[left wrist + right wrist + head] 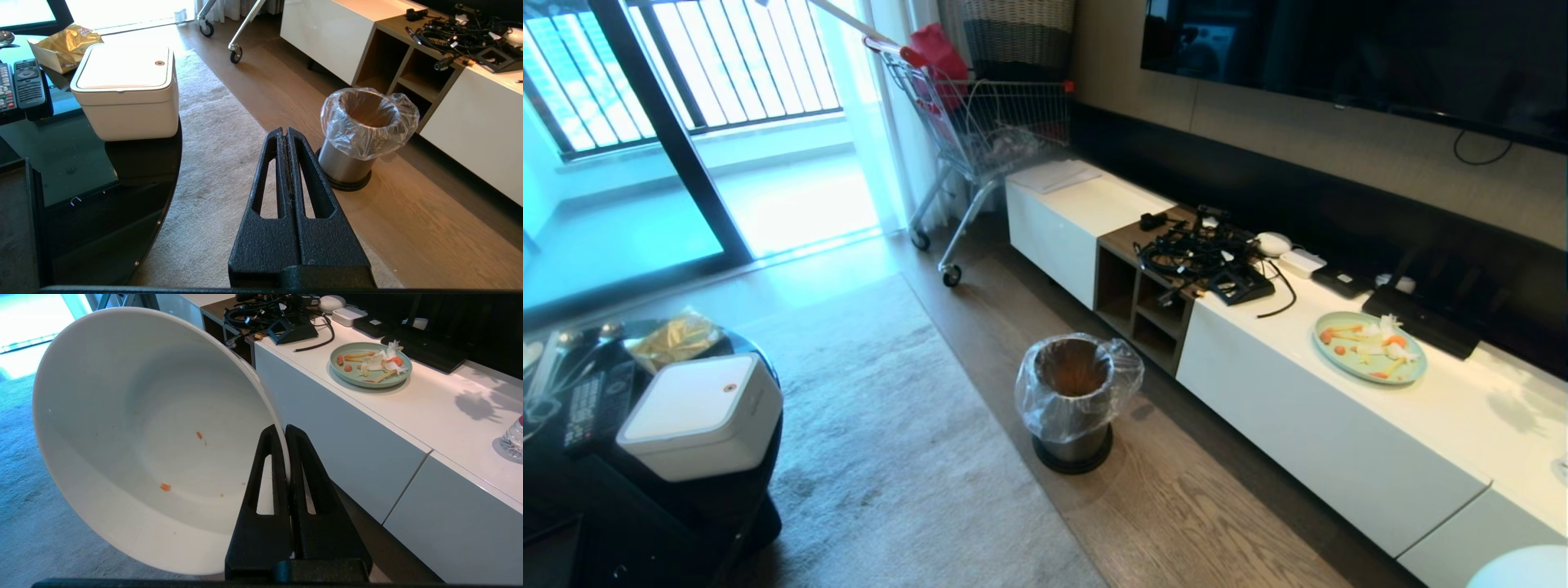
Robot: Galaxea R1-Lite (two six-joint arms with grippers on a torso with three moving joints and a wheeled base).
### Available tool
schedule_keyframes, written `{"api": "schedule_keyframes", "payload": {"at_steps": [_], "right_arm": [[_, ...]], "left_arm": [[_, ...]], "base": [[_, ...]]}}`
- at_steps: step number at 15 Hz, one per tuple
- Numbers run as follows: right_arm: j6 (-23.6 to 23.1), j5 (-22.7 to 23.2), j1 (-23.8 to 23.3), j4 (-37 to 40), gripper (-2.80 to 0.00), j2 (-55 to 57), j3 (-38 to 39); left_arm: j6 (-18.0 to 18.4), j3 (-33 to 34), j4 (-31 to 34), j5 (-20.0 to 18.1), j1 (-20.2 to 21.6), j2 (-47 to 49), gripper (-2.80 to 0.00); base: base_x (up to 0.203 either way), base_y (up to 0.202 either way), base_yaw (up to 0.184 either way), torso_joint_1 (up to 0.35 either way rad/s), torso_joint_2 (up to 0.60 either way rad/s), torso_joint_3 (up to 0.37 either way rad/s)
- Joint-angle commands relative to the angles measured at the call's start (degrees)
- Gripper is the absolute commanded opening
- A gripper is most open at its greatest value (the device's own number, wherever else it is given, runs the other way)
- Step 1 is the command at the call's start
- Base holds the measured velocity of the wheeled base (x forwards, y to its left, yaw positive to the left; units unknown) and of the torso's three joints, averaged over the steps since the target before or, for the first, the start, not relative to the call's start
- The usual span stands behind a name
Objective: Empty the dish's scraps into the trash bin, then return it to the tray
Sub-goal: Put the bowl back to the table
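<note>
Right gripper (pixel 284 430) pinches the dish's (pixel 135 428) rim; left gripper (pixel 284 132) holds nothing.

The right jaws are clamped on the white bowl's edge, one inside, one outside. The dish is tipped on its side, nearly bare, with only tiny orange crumbs (pixel 165 486) stuck inside. The left jaws are pressed together. The trash bin (pixel 1075 400) stands on the wooden floor beside the white cabinet (pixel 1307 416).

Bag-lined trash bin (pixel 1072 400) on the floor (beside white cabinet (pixel 1307 408))
</note>
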Motion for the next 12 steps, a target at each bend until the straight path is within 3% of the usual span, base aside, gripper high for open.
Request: {"api": "schedule_keyframes", "payload": {"at_steps": [1, 12], "right_arm": [[0.0, 0.0, 0.0, 0.0, -2.8, 0.1, 0.0], [-0.1, 0.0, 0.0, 0.0, -2.8, 0.1, 0.0]], "left_arm": [[-0.1, 0.0, 0.0, 0.0, 0.0, 0.0, -2.8], [-0.1, 0.0, 0.0, 0.0, 0.0, 0.0, -2.8]], "base": [[0.0, 0.0, 0.0, 0.0, 0.0, 0.0], [0.0, 0.0, 0.0, 0.0, 0.0, 0.0]]}}
